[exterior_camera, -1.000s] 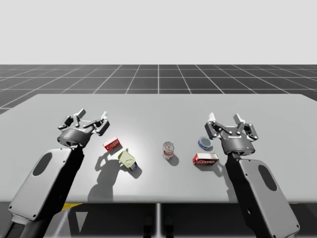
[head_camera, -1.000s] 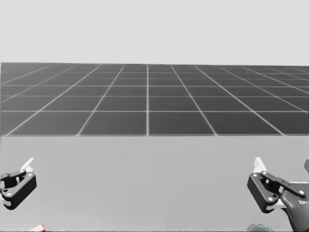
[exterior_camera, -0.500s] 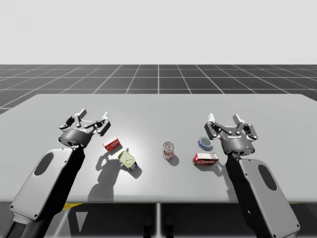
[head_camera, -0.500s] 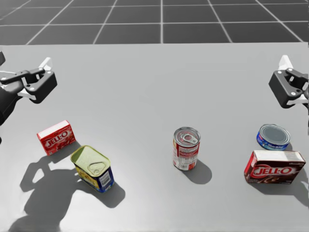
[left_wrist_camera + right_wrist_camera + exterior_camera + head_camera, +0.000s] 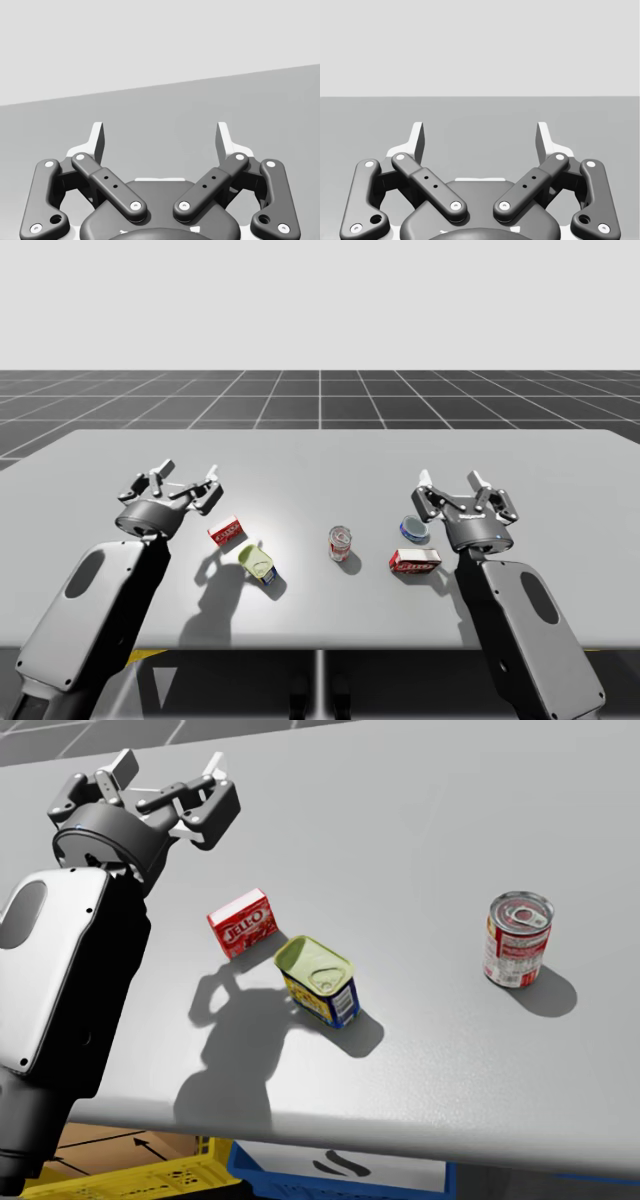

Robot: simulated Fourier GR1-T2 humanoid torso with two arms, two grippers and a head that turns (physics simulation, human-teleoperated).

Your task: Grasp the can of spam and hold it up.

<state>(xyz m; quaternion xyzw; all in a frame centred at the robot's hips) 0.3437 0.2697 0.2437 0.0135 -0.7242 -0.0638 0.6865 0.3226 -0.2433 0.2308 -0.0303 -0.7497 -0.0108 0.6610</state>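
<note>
**A:** How far along is the grasp?

**B:** Not begun, by my reading. The blue-and-yellow rectangular can [image 5: 318, 980] stands on the worktop [image 5: 400, 840] just left of centre in the head view, and nothing grips it. The reach, the closing and the lift are all left to do

**A:** And the claws?

**B:** My left claw [image 5: 170, 770] hangs in the upper left of the head view, spread wide with nothing between its fingers. My right claw [image 5: 452, 485] is just as wide, at the right of the high view, near the flat blue can [image 5: 414, 529] and the long red box [image 5: 415, 560]

**A:** Any room around the target?

**B:** Plenty to its right, where the round red-and-white can [image 5: 518, 939] is well apart. To its upper left the small red box [image 5: 242, 923] sits just beside it, and I can't tell whether they touch. The worktop's near edge runs across the lower frame, not far below the can, so I'd judge a descent from above safer than a sideways sweep
</note>
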